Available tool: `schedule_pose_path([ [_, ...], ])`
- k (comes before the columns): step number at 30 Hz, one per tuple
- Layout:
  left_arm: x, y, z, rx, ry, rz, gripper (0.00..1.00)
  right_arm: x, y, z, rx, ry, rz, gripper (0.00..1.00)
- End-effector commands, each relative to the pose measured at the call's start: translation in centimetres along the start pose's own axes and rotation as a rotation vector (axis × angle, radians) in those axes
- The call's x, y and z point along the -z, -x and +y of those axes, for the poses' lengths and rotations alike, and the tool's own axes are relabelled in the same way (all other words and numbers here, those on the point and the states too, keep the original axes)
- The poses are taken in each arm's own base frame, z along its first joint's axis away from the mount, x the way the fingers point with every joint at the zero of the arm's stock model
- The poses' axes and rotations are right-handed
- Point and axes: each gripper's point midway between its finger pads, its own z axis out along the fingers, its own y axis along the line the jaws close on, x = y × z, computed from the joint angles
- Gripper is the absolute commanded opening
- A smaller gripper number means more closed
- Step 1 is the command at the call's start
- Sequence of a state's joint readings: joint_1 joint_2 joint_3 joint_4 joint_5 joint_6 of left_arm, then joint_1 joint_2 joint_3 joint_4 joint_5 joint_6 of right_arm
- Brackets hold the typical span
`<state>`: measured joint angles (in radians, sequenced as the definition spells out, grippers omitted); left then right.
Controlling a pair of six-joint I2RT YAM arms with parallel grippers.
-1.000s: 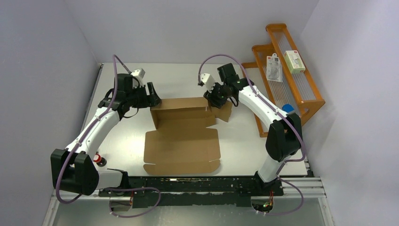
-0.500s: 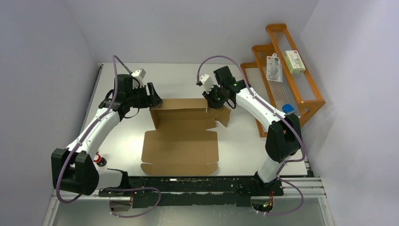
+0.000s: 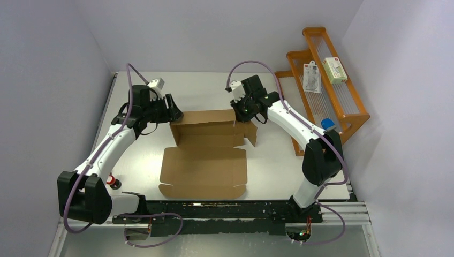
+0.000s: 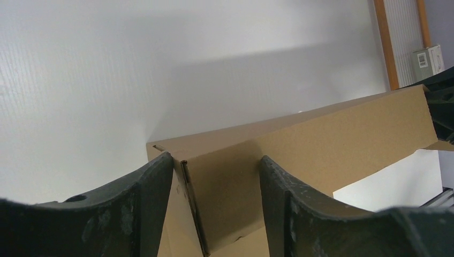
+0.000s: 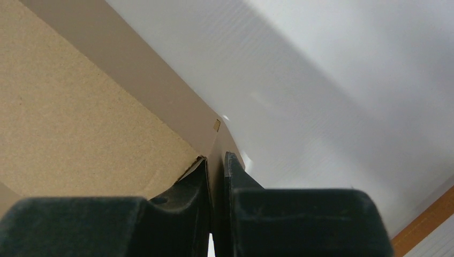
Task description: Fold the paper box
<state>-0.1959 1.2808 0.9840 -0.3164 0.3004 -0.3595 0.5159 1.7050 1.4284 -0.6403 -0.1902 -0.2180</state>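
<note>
The right gripper (image 3: 242, 110) has just pinched shut on the 1 o'clock flap of the paper box (image 3: 206, 158) at the centre of the table (image 3: 273, 166), swinging it inward, while the left gripper (image 3: 174, 110), fingers apart, narrows astride the 11 o'clock corner, so the walls seem to be squaring up.

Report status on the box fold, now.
Left gripper open, straddling far-left corner. Right gripper shut on far-right edge. Paper box: back wall up, near panel flat. Nothing blocking.
</note>
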Motion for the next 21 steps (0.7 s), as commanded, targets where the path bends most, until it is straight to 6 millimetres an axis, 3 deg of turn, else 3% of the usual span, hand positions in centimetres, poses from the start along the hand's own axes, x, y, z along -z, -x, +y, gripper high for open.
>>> schedule_pose_path([
  [1, 0.7, -1.3, -0.2, -0.003, -0.011, 0.040, 0.63, 0.4, 3.2, 1.1, 0.007, 0.013, -0.148, 0.12],
  [4, 1.4, -0.5, 0.2, -0.019, 0.033, 0.011, 0.66, 0.0, 2.2, 1.1, 0.051, 0.017, -0.132, 0.14],
  [7, 3.2, 1.6, 0.7, -0.058, 0.105, -0.068, 0.72, 0.1, 1.7, 1.0, 0.094, 0.013, -0.121, 0.21],
  [14, 8.7, 5.4, -0.4, -0.134, 0.176, -0.232, 0.77, 1.4, 1.3, -0.2, 0.154, -0.051, -0.093, 0.46],
  [18, 10.4, 5.1, -3.0, -0.184, 0.103, -0.251, 0.76, 2.5, 1.0, -0.8, 0.154, -0.100, -0.080, 0.52],
  [21, 10.0, 2.6, -6.2, -0.210, -0.021, -0.218, 0.75, 3.3, 0.7, -0.6, 0.138, -0.097, -0.071, 0.52],
])
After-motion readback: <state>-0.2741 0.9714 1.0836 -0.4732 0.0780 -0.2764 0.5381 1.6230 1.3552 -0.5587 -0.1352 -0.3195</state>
